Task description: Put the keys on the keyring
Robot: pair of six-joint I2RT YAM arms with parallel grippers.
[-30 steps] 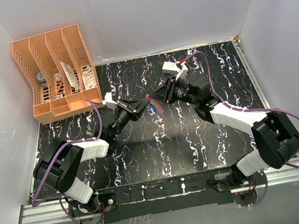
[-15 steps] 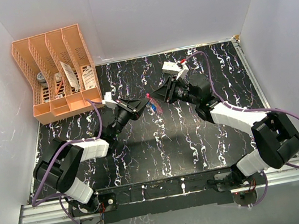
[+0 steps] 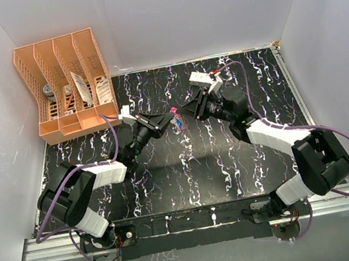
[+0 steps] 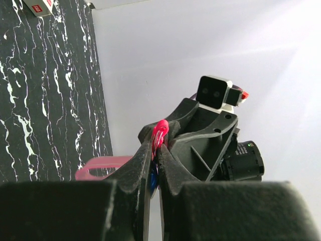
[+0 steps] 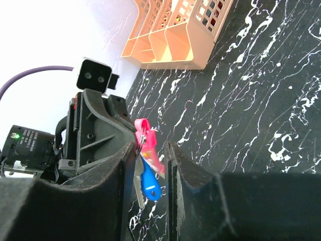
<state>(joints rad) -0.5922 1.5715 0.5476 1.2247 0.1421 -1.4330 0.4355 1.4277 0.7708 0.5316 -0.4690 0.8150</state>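
Top external: keys point(image 3: 176, 118) over table point(image 3: 187, 168) middle, edges well apart.

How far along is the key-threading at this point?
Done: both keys are off the table. In hand: the left hand pinches the pink key, the blue key hanging beneath, between parted fingers of the right hand. Left: threading; no ring is clearly visible.

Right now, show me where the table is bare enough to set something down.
Widest bare patch: the near middle of the table, between the left arm and right arm. Also free: the far strip beside the organizer along the back wall, and the far right corner beyond the right arm. Crowded: mid-table, where both arms meet at the keys.
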